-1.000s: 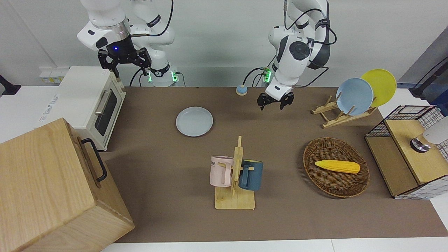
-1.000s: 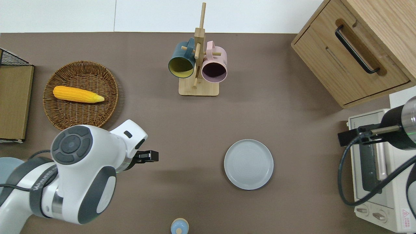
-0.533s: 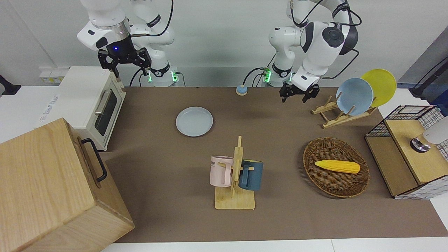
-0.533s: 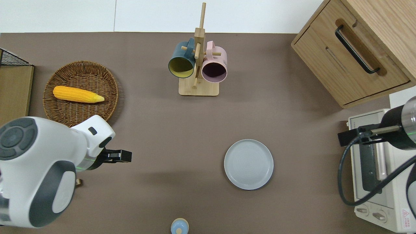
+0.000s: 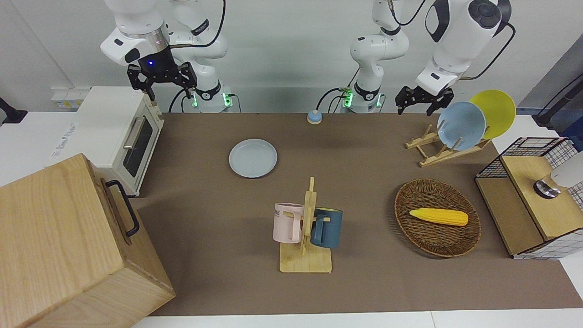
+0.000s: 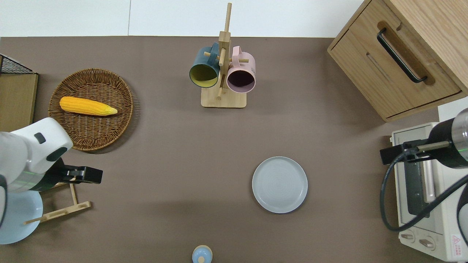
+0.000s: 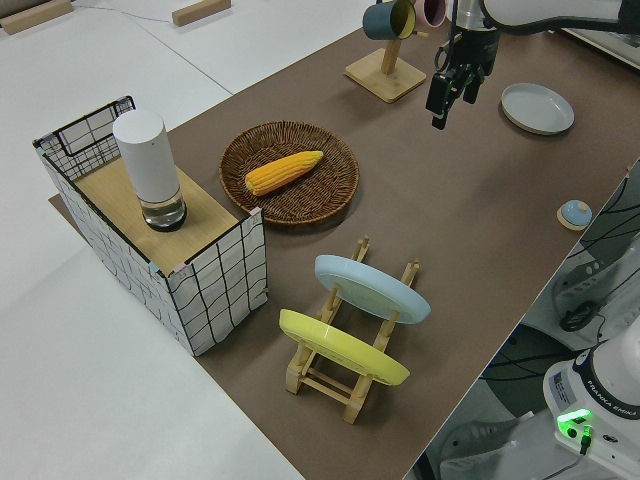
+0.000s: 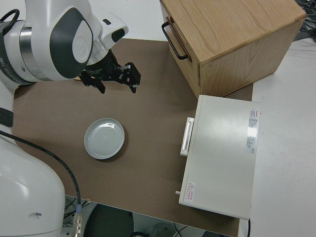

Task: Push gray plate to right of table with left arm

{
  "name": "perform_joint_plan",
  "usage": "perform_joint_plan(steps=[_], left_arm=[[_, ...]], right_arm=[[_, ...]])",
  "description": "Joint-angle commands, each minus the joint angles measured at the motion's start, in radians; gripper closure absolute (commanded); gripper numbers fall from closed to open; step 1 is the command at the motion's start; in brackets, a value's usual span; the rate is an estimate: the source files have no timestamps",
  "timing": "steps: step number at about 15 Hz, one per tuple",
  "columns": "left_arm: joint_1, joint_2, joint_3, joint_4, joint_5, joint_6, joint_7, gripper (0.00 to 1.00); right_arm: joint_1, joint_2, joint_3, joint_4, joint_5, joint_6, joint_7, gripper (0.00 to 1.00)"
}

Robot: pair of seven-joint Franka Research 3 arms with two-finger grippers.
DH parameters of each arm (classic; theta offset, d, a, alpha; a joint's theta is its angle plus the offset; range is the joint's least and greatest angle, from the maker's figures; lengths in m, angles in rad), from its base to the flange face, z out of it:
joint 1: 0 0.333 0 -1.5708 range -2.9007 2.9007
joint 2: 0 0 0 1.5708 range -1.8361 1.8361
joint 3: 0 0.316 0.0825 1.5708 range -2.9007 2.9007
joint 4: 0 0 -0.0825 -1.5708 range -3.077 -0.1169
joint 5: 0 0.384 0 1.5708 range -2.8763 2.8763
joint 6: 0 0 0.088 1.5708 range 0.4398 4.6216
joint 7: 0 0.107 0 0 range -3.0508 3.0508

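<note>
The gray plate [image 5: 253,158] lies flat on the brown table [image 5: 205,205], nearer to the robots than the mug stand and toward the right arm's end; it also shows in the overhead view [image 6: 279,184] and the right side view [image 8: 104,138]. My left gripper [image 5: 415,111] is open and empty, up in the air over the wooden plate rack [image 6: 58,212], well apart from the gray plate; the overhead view [image 6: 95,176] shows it too. My right gripper [image 5: 169,93] is open and parked.
A mug stand [image 5: 306,228] holds a pink and a blue mug. A wicker basket [image 5: 437,248] holds corn. The rack carries a sky-blue plate [image 5: 461,125] and a yellow plate [image 5: 496,111]. A toaster oven [image 5: 118,132], a wooden cabinet [image 5: 68,246] and a wire crate [image 5: 533,196] stand at the table's ends.
My left arm has risen and swung toward its own end of the table, from over the table's middle to over the plate rack. The gray plate and the right arm have not moved.
</note>
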Motion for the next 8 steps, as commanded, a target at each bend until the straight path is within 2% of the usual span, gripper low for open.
perform_joint_plan(steps=[1, 4, 8], left_arm=[[0.007, -0.033, 0.004, 0.014, 0.02, -0.067, 0.022, 0.01], [-0.002, -0.033, -0.011, 0.075, 0.02, -0.133, 0.016, 0.01], [-0.004, -0.031, -0.018, 0.08, 0.02, -0.124, 0.013, 0.01]], right_arm=[[-0.024, -0.009, 0.019, 0.0, -0.008, -0.014, -0.008, 0.005], [-0.024, -0.009, 0.019, 0.0, -0.008, -0.014, -0.008, 0.005], [-0.024, -0.009, 0.019, 0.0, -0.008, -0.014, -0.008, 0.005]])
